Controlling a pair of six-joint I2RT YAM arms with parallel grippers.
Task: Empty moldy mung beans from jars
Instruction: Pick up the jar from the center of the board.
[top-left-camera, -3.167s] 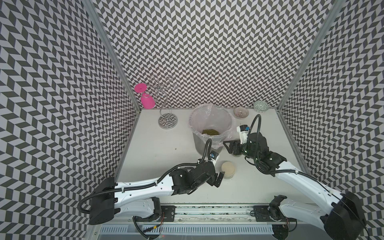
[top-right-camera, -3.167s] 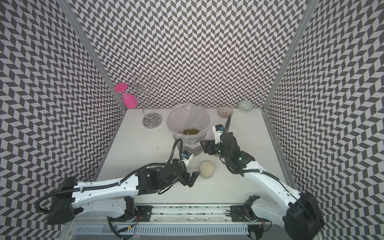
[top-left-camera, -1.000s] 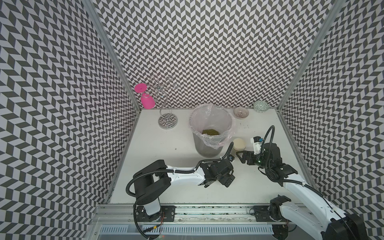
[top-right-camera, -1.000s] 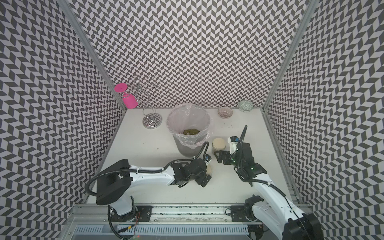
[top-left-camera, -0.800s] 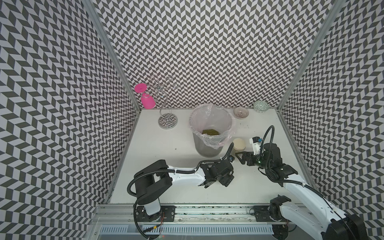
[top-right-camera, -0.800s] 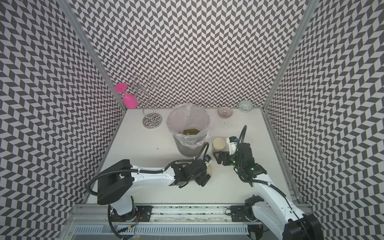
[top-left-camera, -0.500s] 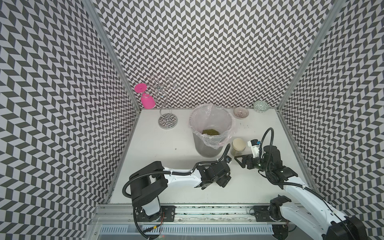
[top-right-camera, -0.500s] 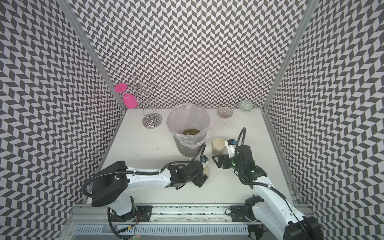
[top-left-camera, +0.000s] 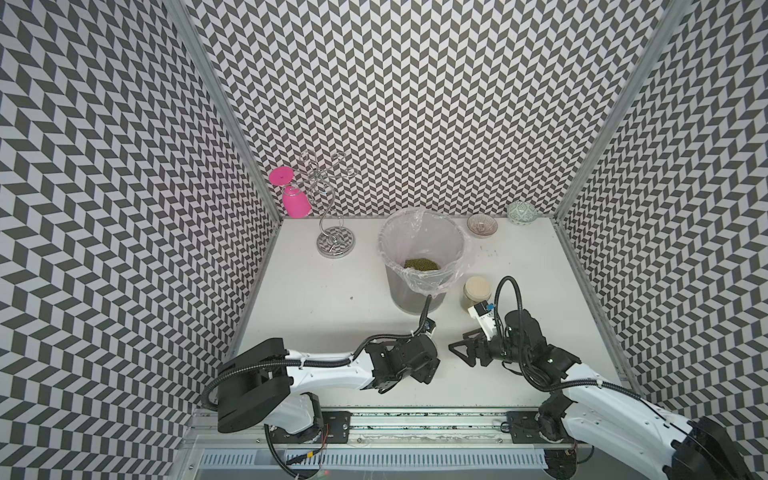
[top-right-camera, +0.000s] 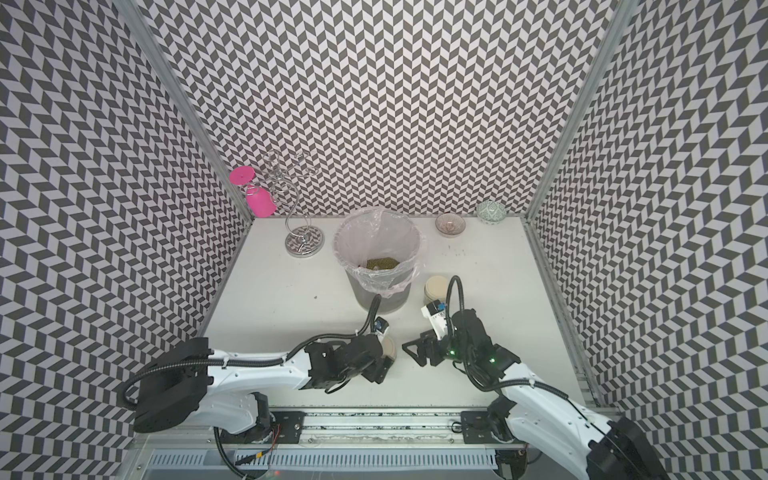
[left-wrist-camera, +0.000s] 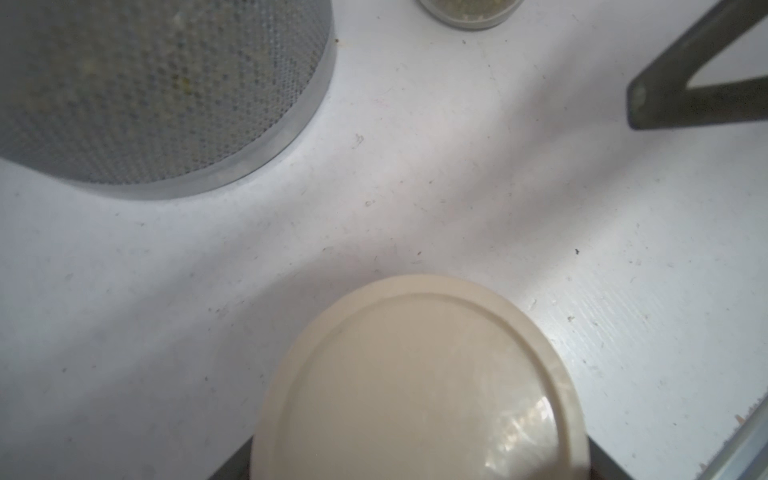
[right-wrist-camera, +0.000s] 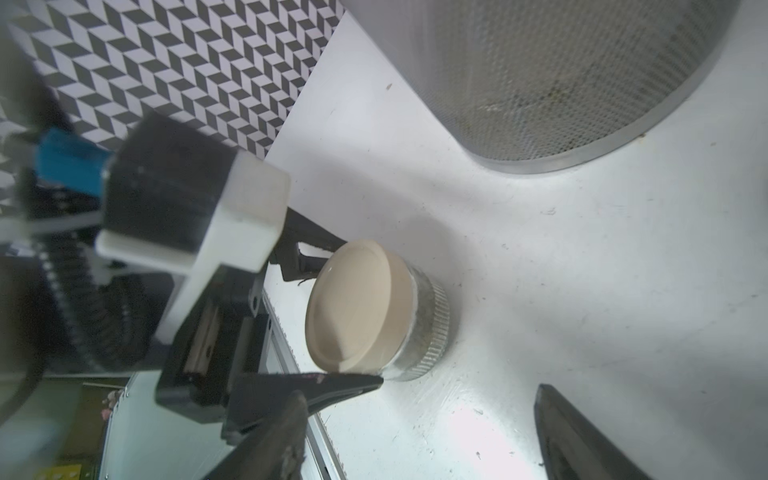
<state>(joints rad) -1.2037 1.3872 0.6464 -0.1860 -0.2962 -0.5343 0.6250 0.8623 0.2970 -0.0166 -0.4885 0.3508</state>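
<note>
Sitting at the bottom of the lined bin: moldy mung beans (top-left-camera: 420, 263), an olive-green heap. Front jar (right-wrist-camera: 365, 307) stands upright on the table (top-left-camera: 316, 299), cream lid on, in front of the bin and clear of it. Left pincer (right-wrist-camera: 349, 324) straddles it, jaws wide, one finger each side of the lid; can't tell whether they press on it. Second jar (top-left-camera: 476, 291) is upright, lid on, just beside the bin (top-left-camera: 409, 297) on its right; beans show through its glass in the left wrist view. Right pincer (top-left-camera: 462, 354) is low over the table, in front of the second jar, jaws wide with nothing between them, tips toward the left pincer. Back of table: brownish bowl (top-left-camera: 482, 225) and green-patterned bowl (top-left-camera: 522, 212) toward the right corner, wire stand (top-left-camera: 336, 243) with a pink glass (top-left-camera: 296, 202) hung upside down at the left corner.
</note>
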